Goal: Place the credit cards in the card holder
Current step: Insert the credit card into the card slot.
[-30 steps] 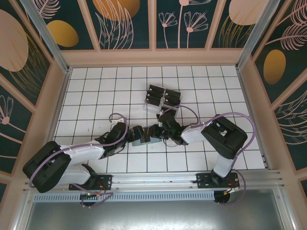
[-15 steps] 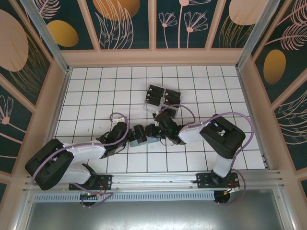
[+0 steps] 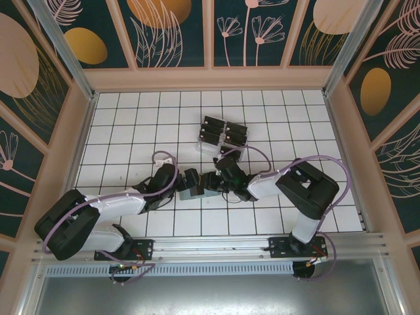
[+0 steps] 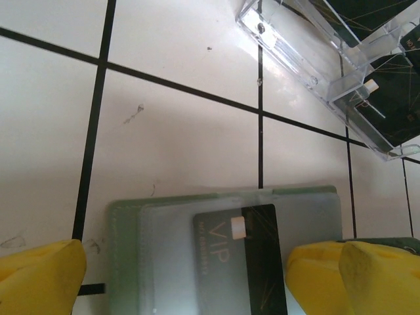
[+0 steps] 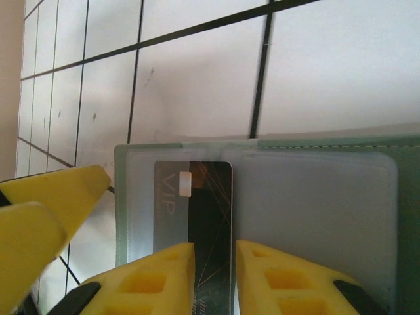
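Observation:
The sage-green card holder (image 3: 194,193) lies flat on the tiles between the two arms. A black credit card (image 5: 210,216) marked VIP sits partly under the holder's frosted pocket (image 4: 177,249). My right gripper (image 5: 214,262) hovers over the card's near end with its yellow fingers a narrow gap apart, and the card's face shows between them, unpinched. My left gripper (image 4: 187,266) stands wide open, one finger (image 4: 39,279) off the holder's left edge and the other at its right. In the top view the left gripper (image 3: 187,180) and right gripper (image 3: 211,182) meet over the holder.
A clear plastic slotted rack (image 3: 223,134) with several more black cards (image 4: 394,98) stands just beyond the holder. Its corner (image 4: 315,62) is close ahead of my left gripper. Raised walls border the white tiled floor (image 3: 131,131).
The right gripper's fingers have parted slightly over the card. Both arms have shifted only a little around the holder.

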